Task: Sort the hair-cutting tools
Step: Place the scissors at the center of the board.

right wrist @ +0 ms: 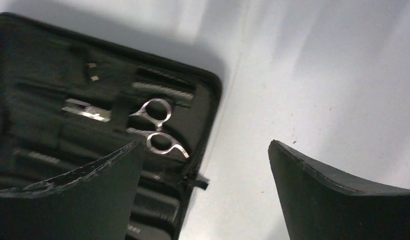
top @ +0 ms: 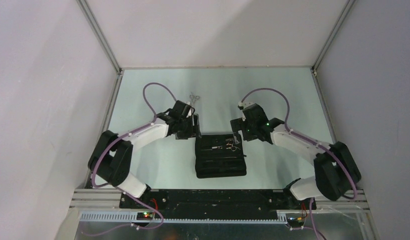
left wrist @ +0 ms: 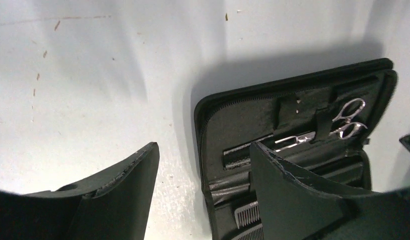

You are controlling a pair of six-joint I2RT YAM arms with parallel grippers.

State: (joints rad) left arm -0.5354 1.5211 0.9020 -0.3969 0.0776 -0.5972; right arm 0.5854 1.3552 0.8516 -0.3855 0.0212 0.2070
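A black zip pouch point(top: 220, 167) lies open between the two arms. One pair of silver scissors point(top: 231, 145) is strapped into its upper panel; the rings show in the left wrist view point(left wrist: 349, 120) and the right wrist view point(right wrist: 155, 127). Black comb teeth point(left wrist: 249, 215) show in a lower slot of the pouch point(left wrist: 243, 112). A second pair of silver scissors point(top: 194, 96) lies loose on the table behind the left arm. My left gripper point(top: 189, 131) point(left wrist: 203, 150) stands open over the pouch's left edge, holding nothing. My right gripper point(top: 237, 131) point(right wrist: 205, 145) stands open over the pouch's right edge point(right wrist: 208, 107), also holding nothing.
The pale table point(top: 158, 165) is boxed in by white walls on three sides. The pouch's zip pull point(right wrist: 198, 181) sticks out at its right edge. A purple cable point(top: 155, 95) loops above each arm.
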